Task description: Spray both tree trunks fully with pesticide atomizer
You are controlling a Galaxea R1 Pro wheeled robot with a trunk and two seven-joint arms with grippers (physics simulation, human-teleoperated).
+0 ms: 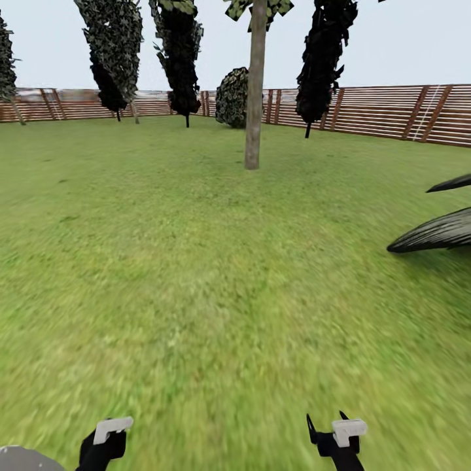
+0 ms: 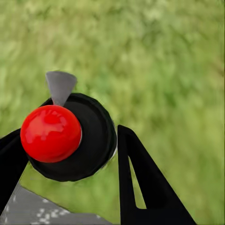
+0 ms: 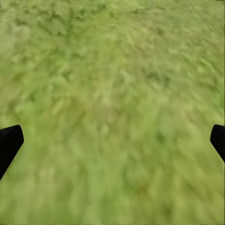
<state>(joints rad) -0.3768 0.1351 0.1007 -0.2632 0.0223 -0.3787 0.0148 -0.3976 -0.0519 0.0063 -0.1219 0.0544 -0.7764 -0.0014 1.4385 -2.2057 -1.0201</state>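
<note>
- We see the atomizer [image 2: 70, 138] in the left wrist view: a black round body with a red ball on top and a grey cone nozzle. It sits between the fingers of the left gripper [image 2: 70, 154].
- One black finger [image 2: 140, 183] stands just beside the body, the other at its far side, so we read the left gripper as clamped on the atomizer, held above the lawn [image 2: 164, 56].
- In the head view the left gripper [image 1: 104, 445] shows low at the left, with a grey rounded shape [image 1: 26, 459] beside it at the frame's corner; we cannot tell what that shape is.
- The right gripper [image 1: 327, 428] shows low at the right in the head view. In its wrist view the two fingertips [image 3: 9, 145] sit at opposite edges, spread wide, with only grass [image 3: 112, 103] between them.
- Ahead of us, well apart from both grippers, one tree trunk [image 1: 255, 91] rises straight from the lawn, pale and bare.
- Behind it stand dark columnar trees [image 1: 176, 59], a round bush [image 1: 232, 98] and the slatted fence [image 1: 392, 111].
- Dark broad leaves [image 1: 438, 232] reach in from the right.
</note>
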